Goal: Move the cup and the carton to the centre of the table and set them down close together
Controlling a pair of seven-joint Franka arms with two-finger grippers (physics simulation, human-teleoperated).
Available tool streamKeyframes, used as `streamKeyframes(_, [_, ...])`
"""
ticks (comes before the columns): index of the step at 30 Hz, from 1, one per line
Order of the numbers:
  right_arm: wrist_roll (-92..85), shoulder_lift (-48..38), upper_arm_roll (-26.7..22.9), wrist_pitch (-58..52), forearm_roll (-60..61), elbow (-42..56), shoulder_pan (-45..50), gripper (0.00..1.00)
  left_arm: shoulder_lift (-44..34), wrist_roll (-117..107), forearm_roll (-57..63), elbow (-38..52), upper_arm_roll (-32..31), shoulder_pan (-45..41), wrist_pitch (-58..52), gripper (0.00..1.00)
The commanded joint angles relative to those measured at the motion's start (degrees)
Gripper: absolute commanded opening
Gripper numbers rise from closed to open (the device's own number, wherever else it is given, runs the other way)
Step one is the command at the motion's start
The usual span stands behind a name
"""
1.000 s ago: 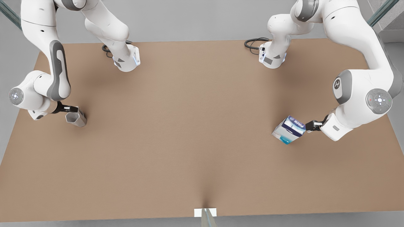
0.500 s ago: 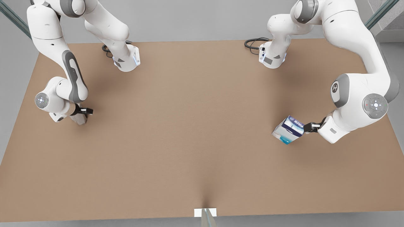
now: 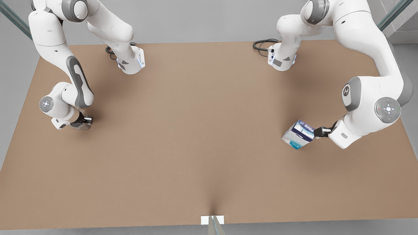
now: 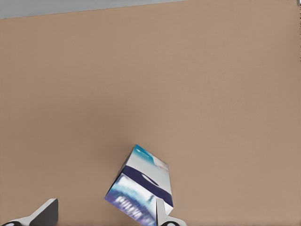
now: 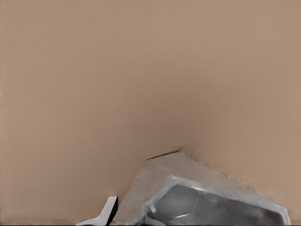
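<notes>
Item count: one cup (image 3: 81,125), one carton (image 3: 297,134), one desk (image 3: 202,130). Two robot arms, each with one claw: left claw (image 3: 317,132), right claw (image 3: 84,121). Two arm bases.

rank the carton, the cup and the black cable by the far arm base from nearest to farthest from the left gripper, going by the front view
From the left gripper:
1. carton, right beside it.
2. black cable, at the far edge.
3. cup, far off at the front view's left.

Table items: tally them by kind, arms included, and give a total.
Cup: 1, at the right gripper
Carton: 1, at the left gripper
Robot arms on the table: 2
Total: 4
</notes>
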Motion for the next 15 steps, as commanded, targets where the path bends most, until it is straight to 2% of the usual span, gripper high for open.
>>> streamKeyframes(1, [-0.01, -0.23, 0.01, -0.68, 0.00, 0.04, 0.14, 0.21, 0.08, -0.09, -0.08, 0.00, -0.05, 0.01, 0.00, 1.00])
streamKeyframes(9, [-0.62, -0.14, 3.26, -2.43, -0.44, 0.83, 0.58, 0.21, 0.88, -0.18, -0.08, 1.67, -0.05, -0.08, 0.00, 1.00])
streamKeyframes(11, [0.17, -3.30, 6.95, -9.12, -0.35, 3.99, 0.58, 0.21, 1.05, -0.09, -0.08, 2.11, -0.05, -0.08, 0.00, 1.00])
streamKeyframes(14, [0.26, -5.06, 9.24, -10.00, -0.35, 4.52, 0.50, 0.21, 1.05, -0.09, -0.08, 2.11, -0.05, -0.08, 0.00, 1.00])
streamKeyframes(15, [1.66, -4.98, 11.34, -9.91, -0.35, 4.96, 0.58, 0.21, 1.14, 0.00, 0.00, 2.11, -0.05, -0.08, 0.00, 1.00])
